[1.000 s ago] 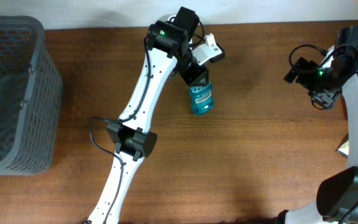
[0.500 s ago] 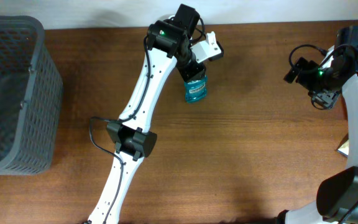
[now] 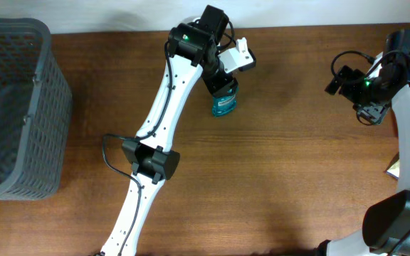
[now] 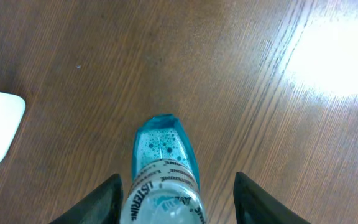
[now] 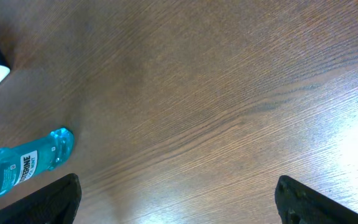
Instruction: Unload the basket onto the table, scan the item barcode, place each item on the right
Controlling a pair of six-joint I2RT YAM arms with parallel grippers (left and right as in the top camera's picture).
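Currently, left gripper (image 4: 178,180) straddling the blue mouthwash bottle (image 4: 160,143), jaws standing spread off its sides, right gripper (image 5: 178,180) hanging wide open over the wooden table (image 5: 229,93), well apart.

1. I see a clear teal mouthwash bottle (image 4: 162,152), bubbles in the liquid, with a white label (image 4: 157,183) in dark lettering.
2. It sits between the fingers (image 4: 104,205) of the left pincer (image 4: 178,186), its rounded end pointing away from it (a gap shows beside one finger).
3. From above it pokes out just past the tips; whether it is upright or leaning, I can't tell.
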